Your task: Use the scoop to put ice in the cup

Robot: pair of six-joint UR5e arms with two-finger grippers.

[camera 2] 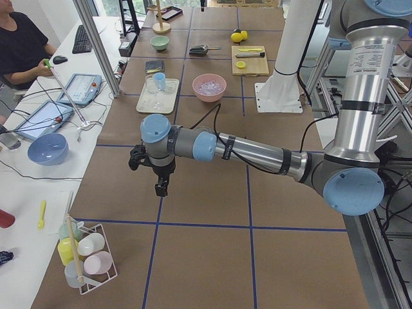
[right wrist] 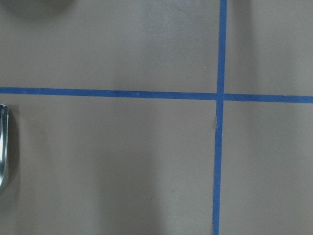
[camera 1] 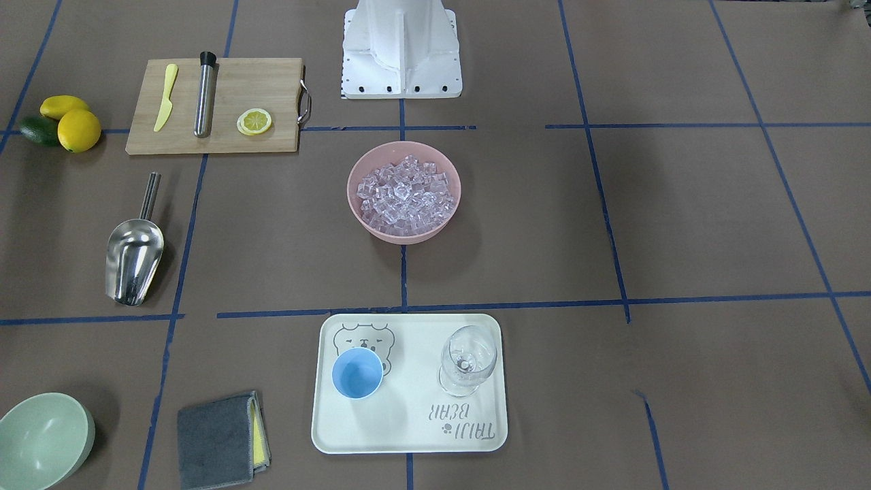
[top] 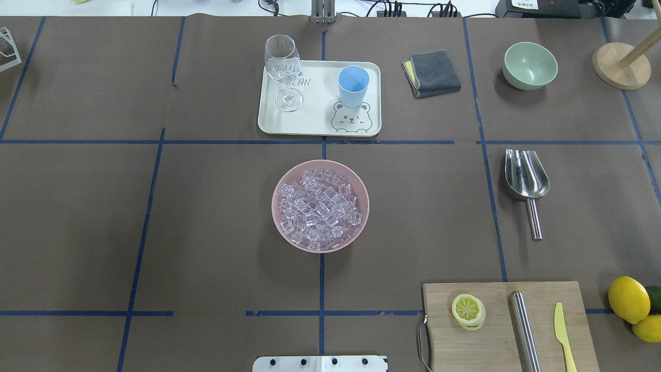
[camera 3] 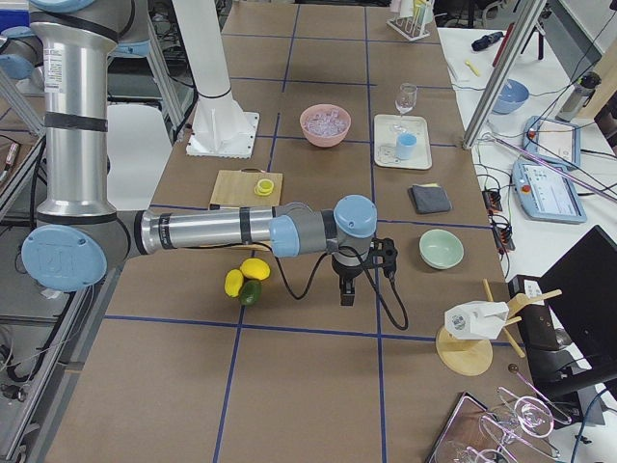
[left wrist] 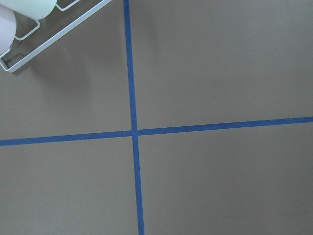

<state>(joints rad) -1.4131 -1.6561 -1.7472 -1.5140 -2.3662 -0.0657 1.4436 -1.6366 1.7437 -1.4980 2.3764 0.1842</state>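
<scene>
The ice [top: 320, 206] fills a pink bowl [top: 276, 206] at the table's middle. Past it, the light-blue cup [top: 353, 85] stands upright and empty on a white tray [top: 310, 124]. The steel scoop [top: 525, 175] lies flat on the robot's right side, trough towards the tray's row. My left gripper [camera 2: 159, 190] shows only in the exterior left view, pointing down far from the bowl; I cannot tell its state. The exterior right view shows my right gripper [camera 3: 345, 294], hanging over bare table near the lemons, its state unclear. A shiny metal edge [right wrist: 2, 147] shows in the right wrist view.
A wine glass [top: 283, 67] shares the tray. A cutting board [top: 506, 330] holds a lemon slice, a steel cylinder and a yellow knife, with lemons [top: 629, 299] beside it. A grey cloth [top: 431, 72], green bowl [top: 530, 64] and wooden stand [top: 621, 64] line the far right.
</scene>
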